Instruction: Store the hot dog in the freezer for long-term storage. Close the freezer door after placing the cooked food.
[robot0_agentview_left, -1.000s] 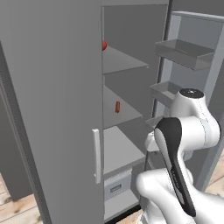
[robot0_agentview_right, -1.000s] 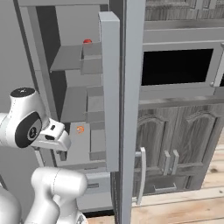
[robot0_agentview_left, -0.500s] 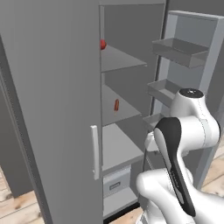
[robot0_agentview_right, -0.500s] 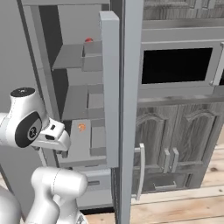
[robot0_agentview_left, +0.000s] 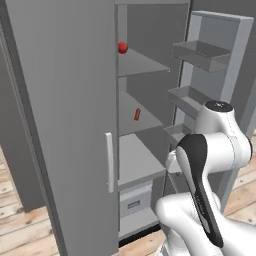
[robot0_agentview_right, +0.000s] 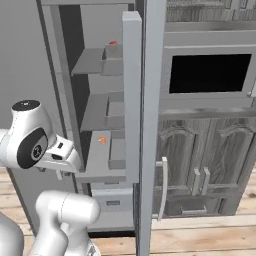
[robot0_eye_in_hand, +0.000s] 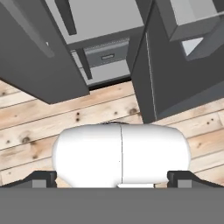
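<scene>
The hot dog (robot0_agentview_left: 136, 115) lay on the middle shelf (robot0_agentview_left: 145, 120) inside the freezer (robot0_agentview_left: 150, 60), toward the near left part of that shelf, with its long axis running roughly near-to-far and a little tilted (in the right base view it was hidden behind the door). So the food already sat in the compartment, and what remained of the task, as I judged it, was the closing.

A red ball-like item (robot0_agentview_left: 122, 48) rested one shelf higher, well apart from the hot dog.

The freezer door (robot0_agentview_left: 220, 75) stood swung wide open on the right, its inner bins (robot0_agentview_left: 202, 52) facing the compartment; in the right base view its edge (robot0_agentview_right: 132, 95) stood upright between the shelves and the oven (robot0_agentview_right: 210, 72).

The hand (robot0_eye_in_hand: 111, 181) hung low in front of the unit, pointed down at the wooden floor (robot0_eye_in_hand: 52, 127), with its fingertips (robot0_eye_in_hand: 39, 178) spread as wide as they go and nothing between them. From the hand, the open door lay up and to the right, the compartment up and to the left (the bottom drawer (robot0_eye_in_hand: 107, 54) sat between them). The coming move, I judged, turned on getting to the door's outer face on the far right and pushing it leftward.
</scene>
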